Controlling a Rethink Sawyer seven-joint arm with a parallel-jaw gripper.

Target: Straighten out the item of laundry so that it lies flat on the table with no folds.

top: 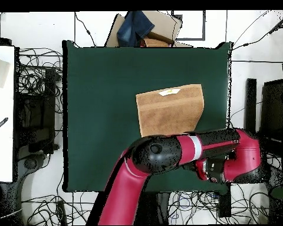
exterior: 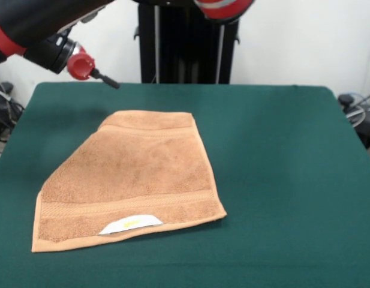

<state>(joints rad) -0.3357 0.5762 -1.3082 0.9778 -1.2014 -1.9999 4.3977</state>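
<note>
Towel [exterior: 134, 174] sits mid-table [exterior: 280, 156], one corner folded in. The arm [top: 167, 156] hangs folded over the edge, gripper [exterior: 107, 79] off to the side, can't tell if it's open

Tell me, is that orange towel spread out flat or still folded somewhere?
Still folded. The towel lies on the table, but one far corner is turned under, leaving a slanted edge instead of a square corner.
</note>
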